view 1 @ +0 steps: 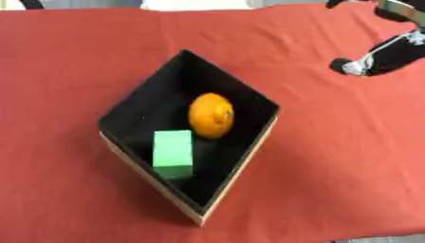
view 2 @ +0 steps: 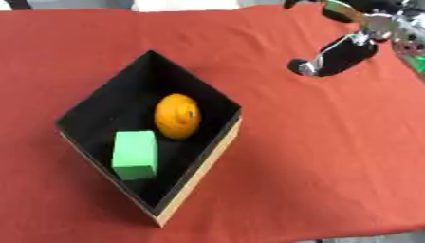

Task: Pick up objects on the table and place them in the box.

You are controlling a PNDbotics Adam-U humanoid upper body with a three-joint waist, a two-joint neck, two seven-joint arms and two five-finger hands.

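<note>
Right hand (view 2: 336, 58) at the upper right, black shell, rounded dark finger tip, small silver joint near the tip, thin pale rod along the finger, silver and greenish metal parts at the wrist, blurred

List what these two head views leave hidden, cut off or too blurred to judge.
- Right hand: cut off by the top-right corner in both views and blurred; finger state unreadable.
- Left hand: in neither view.
- Box: its near wall hides the floor strip behind it.
- Green block and orange: undersides hidden; whether they touch is unclear.
- Green patch at the right eye view's right edge: cut off, unidentifiable.
</note>
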